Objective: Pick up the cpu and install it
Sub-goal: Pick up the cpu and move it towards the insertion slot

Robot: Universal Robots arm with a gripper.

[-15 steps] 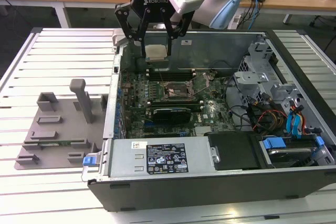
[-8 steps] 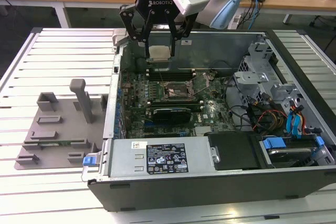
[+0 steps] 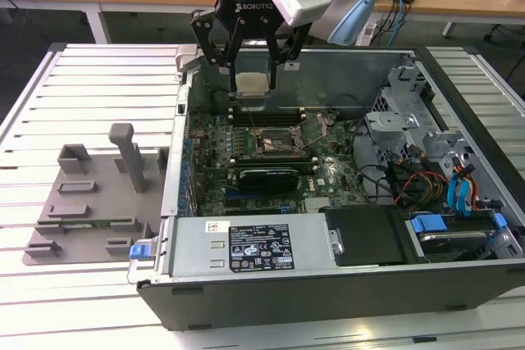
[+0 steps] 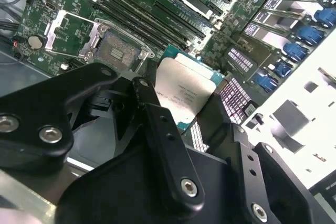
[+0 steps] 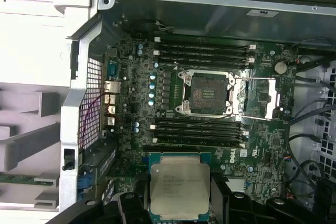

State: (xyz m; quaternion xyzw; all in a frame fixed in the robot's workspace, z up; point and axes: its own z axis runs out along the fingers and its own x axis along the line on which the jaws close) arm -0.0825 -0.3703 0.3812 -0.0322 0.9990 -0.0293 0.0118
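End effector [image 3: 250,88] gripping the cpu [image 3: 249,84] above an open computer case [image 3: 344,67]. The two black fingers [image 4: 157,119] are closing partway on opposite edges of the chip, which is filling the gap between them and hanging clear of the board. The cpu is lying flat in the grasp, its silver-grey metal top [image 5: 178,187] facing the first wrist camera and its green edge showing around the lid in both wrist views.

The green motherboard [image 3: 332,174] is lying beneath the end effector. On it the square socket [image 5: 207,92] is sitting uncovered, below and a little ahead of the held chip and not touching it. The socket's metal load plate [image 5: 258,97] is lying swung open just beside it. Rows of memory slots [image 5: 202,51] are running along both sides of the socket.

A grey tray fixture [image 3: 90,202] is resting on the slatted bench [image 3: 90,79] outside the case, well apart from the end effector.
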